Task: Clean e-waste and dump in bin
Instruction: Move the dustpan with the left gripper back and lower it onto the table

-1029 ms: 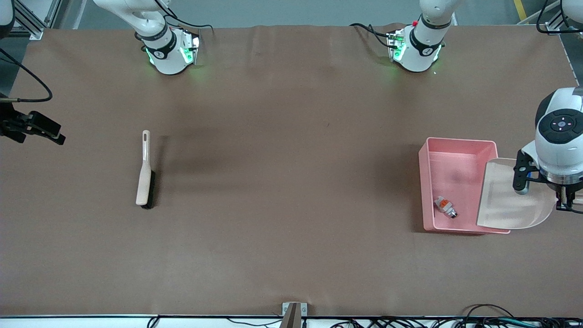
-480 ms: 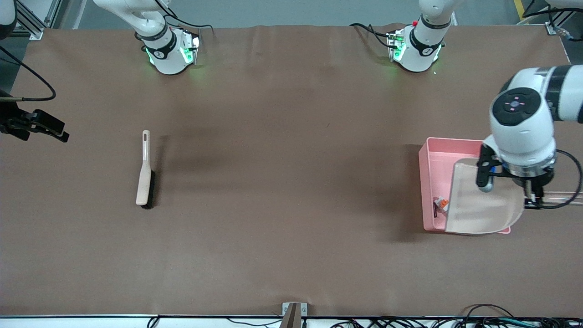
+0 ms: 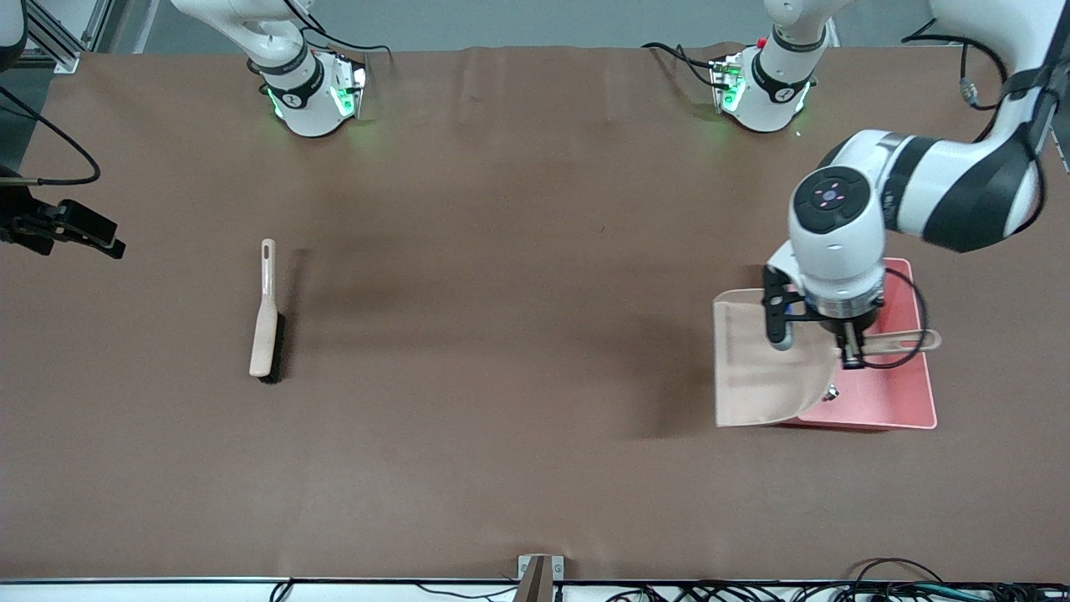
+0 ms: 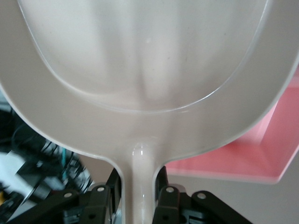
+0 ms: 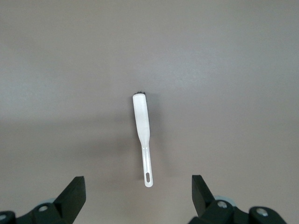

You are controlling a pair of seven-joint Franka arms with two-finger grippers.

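Note:
My left gripper (image 3: pixel 850 353) is shut on the handle of the beige dustpan (image 3: pixel 765 359) and holds it in the air. The pan hangs over the edge of the pink bin (image 3: pixel 907 393) that faces the right arm's end of the table. In the left wrist view the handle runs between the fingers of the left gripper (image 4: pixel 141 189), with the dustpan (image 4: pixel 145 70) above and the bin (image 4: pixel 243 158) under it. One bit of e-waste (image 3: pixel 830 391) peeks out in the bin at the pan's rim. The rest is hidden. My right gripper (image 3: pixel 79 232) waits open.
The beige brush (image 3: pixel 267 322) with black bristles lies on the brown table toward the right arm's end. In the right wrist view the brush (image 5: pixel 141 126) lies below the open right gripper (image 5: pixel 138 189). A metal bracket (image 3: pixel 540 570) sits at the table's near edge.
The left arm has carried the dustpan across the bin toward the right arm's end of the table, covering only part of the bin's inside. The right arm has hardly moved.

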